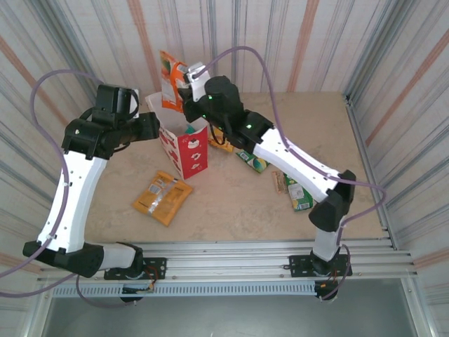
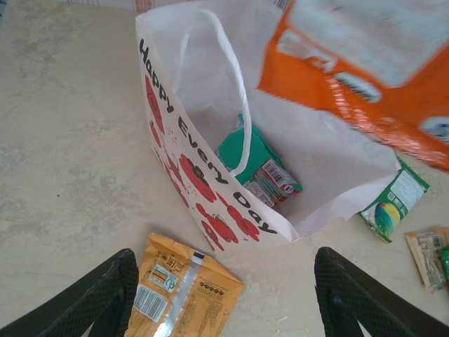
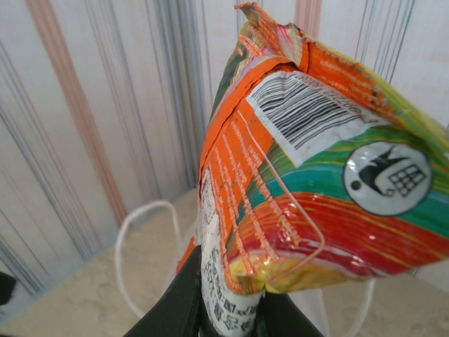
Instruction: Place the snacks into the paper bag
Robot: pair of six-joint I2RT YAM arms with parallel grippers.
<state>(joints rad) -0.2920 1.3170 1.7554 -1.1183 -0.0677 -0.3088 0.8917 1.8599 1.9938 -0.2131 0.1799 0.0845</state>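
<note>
The right pincer (image 3: 228, 312) is pressed together on the lower edge of an orange packet (image 3: 309, 161) and holds it upright over the open mouth of the paper bag (image 1: 184, 144). The packet is above the rim, not yet inside. The left pincer (image 2: 224, 263) is spread wide and grips nothing. It hangs just beside the bag's left wall, apart from it as far as its own camera shows. The bag stands upright toward the far edge of the desk (image 1: 231, 217), left of the middle. Inside it lies one teal packet (image 2: 256, 158); whether more sit beneath it I cannot tell. I judge the task to be early: one snack in, a second ready to be dropped. Left on the desk are a yellow-orange packet (image 1: 163, 198) between the bag and the near edge and, right of the bag, an orange-yellow packet (image 1: 221, 138) partly under the right arm, a green packet (image 1: 254, 161), a small brown bar (image 1: 279, 181) and a second green packet (image 1: 299, 195) nearer the right edge
</note>
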